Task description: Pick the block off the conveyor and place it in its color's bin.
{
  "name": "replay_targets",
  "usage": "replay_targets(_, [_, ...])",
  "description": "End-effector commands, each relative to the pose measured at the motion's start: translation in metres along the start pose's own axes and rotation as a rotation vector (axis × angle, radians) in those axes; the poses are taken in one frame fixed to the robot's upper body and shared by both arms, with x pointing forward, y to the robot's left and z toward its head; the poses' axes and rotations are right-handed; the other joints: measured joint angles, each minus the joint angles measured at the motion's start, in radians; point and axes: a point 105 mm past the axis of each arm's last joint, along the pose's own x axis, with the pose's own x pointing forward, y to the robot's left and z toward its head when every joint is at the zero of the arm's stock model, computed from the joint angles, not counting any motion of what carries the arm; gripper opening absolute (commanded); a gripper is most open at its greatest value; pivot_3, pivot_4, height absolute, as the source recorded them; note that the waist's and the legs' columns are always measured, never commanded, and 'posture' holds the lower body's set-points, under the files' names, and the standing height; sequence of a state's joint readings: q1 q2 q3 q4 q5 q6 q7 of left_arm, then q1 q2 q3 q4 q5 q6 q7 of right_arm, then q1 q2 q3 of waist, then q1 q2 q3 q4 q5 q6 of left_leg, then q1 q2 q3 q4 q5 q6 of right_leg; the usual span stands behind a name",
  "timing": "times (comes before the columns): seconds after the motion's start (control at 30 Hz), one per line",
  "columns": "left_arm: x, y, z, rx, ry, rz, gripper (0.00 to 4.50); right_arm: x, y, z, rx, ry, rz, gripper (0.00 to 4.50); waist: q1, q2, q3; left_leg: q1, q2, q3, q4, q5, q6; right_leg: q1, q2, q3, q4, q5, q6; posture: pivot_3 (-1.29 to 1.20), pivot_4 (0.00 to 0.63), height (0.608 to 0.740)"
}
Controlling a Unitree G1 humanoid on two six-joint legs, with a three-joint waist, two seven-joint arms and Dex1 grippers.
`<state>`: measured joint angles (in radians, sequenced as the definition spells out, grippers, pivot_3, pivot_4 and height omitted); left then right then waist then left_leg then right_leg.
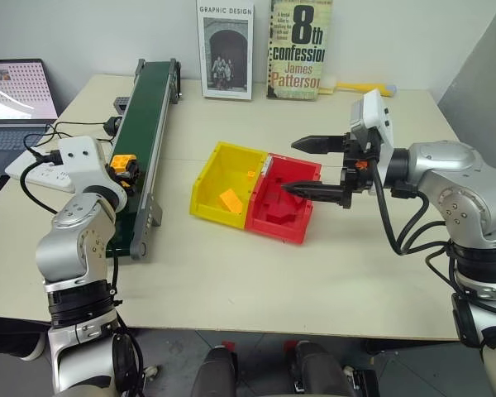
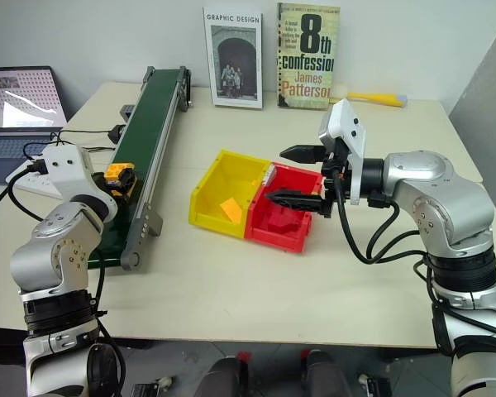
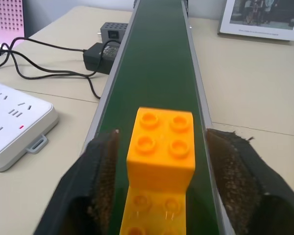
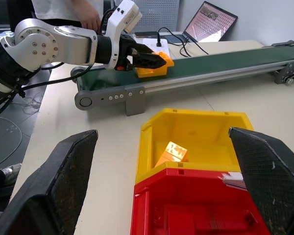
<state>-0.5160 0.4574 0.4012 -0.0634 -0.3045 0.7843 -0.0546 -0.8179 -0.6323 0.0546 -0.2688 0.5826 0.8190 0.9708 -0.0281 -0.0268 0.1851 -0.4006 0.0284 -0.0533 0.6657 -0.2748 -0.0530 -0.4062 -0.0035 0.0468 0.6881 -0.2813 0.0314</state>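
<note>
Field notes, from my remote station.

Table (image 1: 331, 273): pale top, carrying everything. I see 2 books propped at the far edge and a laptop at the far left.

Conveyor (image 1: 145, 116): long dark green belt running near to far along the left side of the table.

Bin (image 1: 223, 178): yellow tray at table centre, joined on its right to the red bin (image 1: 285, 203). 1 small orange piece already lies inside the yellow one.

Right tool (image 1: 318, 165): hovers over the red bin, fingers wide apart, holding nothing.

Left tool (image 3: 161, 166): partway along the belt, 1 finger either side of the block. In the wrist view I see a slim gap on each side, so I judge the fingers apart and not yet clamped, though I cannot rule out light contact.

Block (image 3: 161, 147): yellow-orange studded brick, sitting on the belt between those fingers, well apart from the bin. It is stepped: a taller 4-stud part farther along the belt, a lower studded part nearer the wrist. Its long axis runs along the belt.

Handling, my judgement: hard, light, rigid plastic, not fragile, but the smooth walls could slip. I would grip the 2 flat side walls of the taller part, across the short axis, squarely.
</note>
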Motion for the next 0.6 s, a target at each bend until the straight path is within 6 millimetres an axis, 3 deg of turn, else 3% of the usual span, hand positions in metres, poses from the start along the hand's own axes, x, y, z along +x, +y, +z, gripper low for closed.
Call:
replay_targets(0.03, [-0.003, -0.001, 0.012, 0.001, -0.030, -0.009, 2.01, -0.006, 0.001, 0.018, -0.061, -0.034, -0.009, 4.50, 0.000, 0.000, 0.000, 0.000, 0.000, 0.000, 0.000, 0.000, 0.000, 0.000, 0.000, 0.000, 0.000, 0.000, 0.000, 0.00, 0.150, 0.740])
replay_targets(0.1, [-0.003, -0.001, 0.012, 0.014, -0.019, -0.011, 1.60, -0.007, 0.002, 0.019, -0.061, -0.033, -0.009, 4.50, 0.000, 0.000, 0.000, 0.000, 0.000, 0.000, 0.000, 0.000, 0.000, 0.000, 0.000, 0.000, 0.000, 0.000, 0.000, 0.00, 0.150, 0.740])
replay_targets(0.23, [-0.003, -0.015, 0.028, 0.017, -0.042, -0.074, 1.54, -0.012, 0.002, 0.020, -0.093, 0.005, -0.012, 4.50, 0.001, 0.000, 0.000, 0.000, 0.000, 0.000, 0.000, 0.000, 0.000, 0.000, 0.000, 0.000, 0.000, 0.000, 0.000, 0.00, 0.150, 0.740])
replay_targets(0.37, [-0.007, -0.061, 0.047, 0.068, -0.055, -0.329, 1.54, -0.019, 0.001, 0.017, -0.188, 0.107, -0.027, 4.50, 0.006, 0.000, 0.000, -0.001, -0.001, -0.001, 0.000, 0.000, 0.000, 0.000, 0.000, -0.002, -0.001, 0.000, 0.000, 0.00, 0.150, 0.740])
replay_targets(0.6, [-0.015, -0.139, 0.037, 0.203, 0.024, -0.716, 1.54, -0.032, 0.003, 0.019, -0.234, 0.177, -0.064, 4.50, 0.001, 0.000, 0.000, 0.000, -0.001, 0.000, -0.001, 0.000, 0.000, 0.001, 0.000, -0.001, -0.002, 0.000, 0.000, 0.00, 0.150, 0.740])
